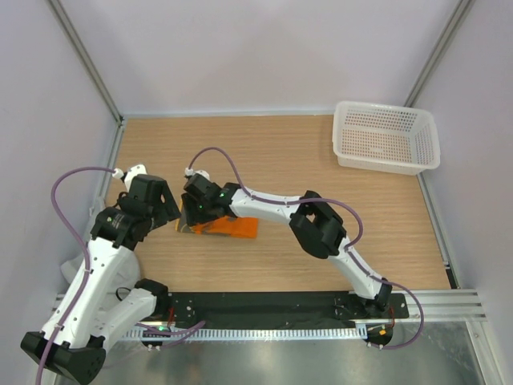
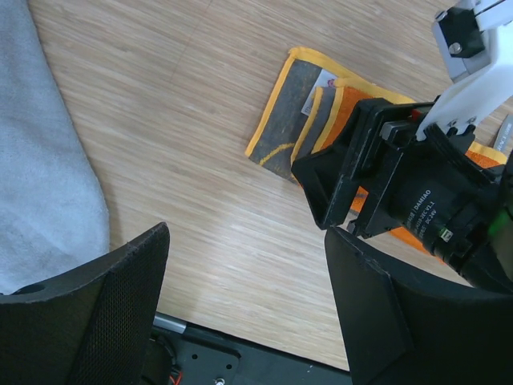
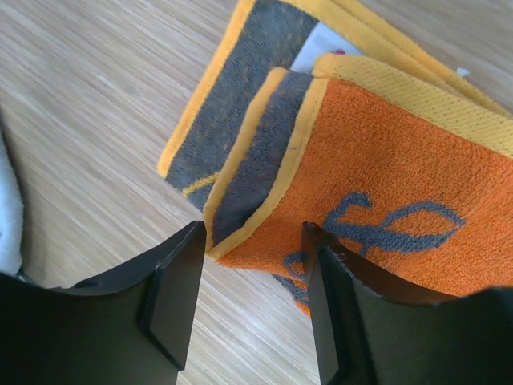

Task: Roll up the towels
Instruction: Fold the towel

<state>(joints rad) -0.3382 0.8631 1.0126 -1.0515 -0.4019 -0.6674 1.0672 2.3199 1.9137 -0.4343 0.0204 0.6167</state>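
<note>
The orange towel [image 1: 236, 228] lies folded on the table left of centre. Its dark grey underside, yellow edge and white tag show in the left wrist view [image 2: 292, 112]. My right gripper [image 1: 192, 218] is open just above the towel's left end. In the right wrist view [image 3: 252, 277] the folded corner of the towel [image 3: 385, 160] lies between the two fingertips, not pinched. My left gripper [image 1: 170, 210] is open and empty, a little left of the towel, over bare wood [image 2: 248, 297]. The grey towel [image 2: 40, 160] lies at the table's left edge, partly hidden under my left arm [image 1: 69, 269].
A white perforated basket [image 1: 385, 138] stands at the back right corner. Bare wooden tabletop [image 1: 321, 160] stretches between the towel and the basket. A black rail [image 1: 264, 305] runs along the near edge.
</note>
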